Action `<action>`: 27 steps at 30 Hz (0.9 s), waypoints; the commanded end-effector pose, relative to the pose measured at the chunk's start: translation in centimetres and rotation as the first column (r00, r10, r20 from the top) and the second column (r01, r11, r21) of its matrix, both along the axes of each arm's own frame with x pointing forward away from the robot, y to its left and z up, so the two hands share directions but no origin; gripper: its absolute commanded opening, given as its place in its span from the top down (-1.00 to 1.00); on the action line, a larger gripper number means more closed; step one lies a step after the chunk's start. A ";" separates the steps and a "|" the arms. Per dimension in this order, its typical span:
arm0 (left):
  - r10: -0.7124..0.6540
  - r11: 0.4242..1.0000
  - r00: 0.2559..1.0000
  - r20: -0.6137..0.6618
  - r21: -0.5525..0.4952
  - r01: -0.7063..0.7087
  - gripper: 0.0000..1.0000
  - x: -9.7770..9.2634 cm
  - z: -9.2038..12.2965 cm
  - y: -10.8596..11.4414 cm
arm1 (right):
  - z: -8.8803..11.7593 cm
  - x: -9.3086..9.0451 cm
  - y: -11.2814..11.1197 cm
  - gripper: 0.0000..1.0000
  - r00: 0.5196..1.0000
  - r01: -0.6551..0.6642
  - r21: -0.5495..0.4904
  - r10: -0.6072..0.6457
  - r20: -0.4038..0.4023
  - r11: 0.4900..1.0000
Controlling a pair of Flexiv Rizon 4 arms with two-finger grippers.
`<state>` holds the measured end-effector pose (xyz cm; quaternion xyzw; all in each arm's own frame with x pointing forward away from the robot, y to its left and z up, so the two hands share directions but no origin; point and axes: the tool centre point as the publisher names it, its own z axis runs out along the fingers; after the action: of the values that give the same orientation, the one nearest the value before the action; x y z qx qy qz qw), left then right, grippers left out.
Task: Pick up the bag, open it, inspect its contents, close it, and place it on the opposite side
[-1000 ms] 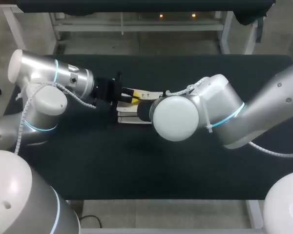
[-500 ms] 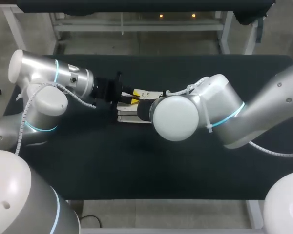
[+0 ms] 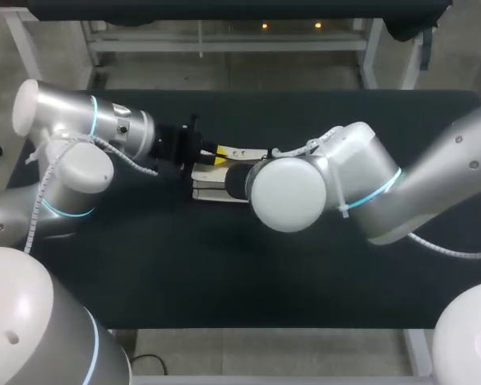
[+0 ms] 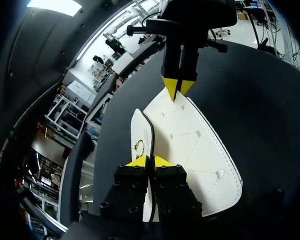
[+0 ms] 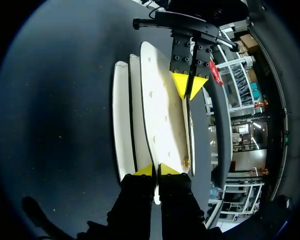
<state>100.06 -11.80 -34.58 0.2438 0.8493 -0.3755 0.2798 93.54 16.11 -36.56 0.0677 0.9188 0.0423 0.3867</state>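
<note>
A white bag [image 3: 216, 189] with black edging lies at the table's middle, its flap [image 4: 195, 145] lifted off the layers below. In the left wrist view my left gripper [image 4: 149, 161] is shut on the flap's thin edge, beside a small gold clasp [image 4: 138, 147]. At the bag's opposite end my right gripper [image 4: 177, 89] is shut on the quilted panel next to the flap. From the right wrist, that gripper [image 5: 156, 170] pinches the quilted panel, with the left gripper [image 5: 189, 86] facing it. In the head view the left gripper [image 3: 215, 158] shows yellow tips; the right one is hidden under its wrist.
The black table [image 3: 224, 273] stretches wide on both sides of the bag. My right arm's big wrist joint [image 3: 289, 194] hangs over the bag's right end. Nothing else lies on the table.
The left gripper's fingers parted a little on the flap half a second ago and have closed again. The bag and the right arm have kept still.
</note>
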 end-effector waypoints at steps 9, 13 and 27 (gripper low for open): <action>-0.016 1.000 0.999 -0.051 0.002 0.016 1.00 -0.6 -1.5 -0.8 | -0.2 0.0 0.0 1.00 1.000 0.000 0.001 0.000 0.002 1.000; -0.020 1.000 0.998 -0.051 0.009 0.021 1.00 -0.7 -1.9 -0.3 | -0.2 0.0 0.0 1.00 1.000 0.000 0.001 0.000 0.002 1.000; -0.020 1.000 0.999 -0.027 -0.021 0.020 0.47 -0.5 -1.3 0.6 | -0.2 0.0 0.0 1.00 1.000 0.000 0.001 0.000 0.002 1.000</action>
<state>99.64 -11.25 -35.66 0.2438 0.8487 -0.3889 0.2627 93.62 16.28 -36.60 0.0676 0.9187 0.0427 0.3867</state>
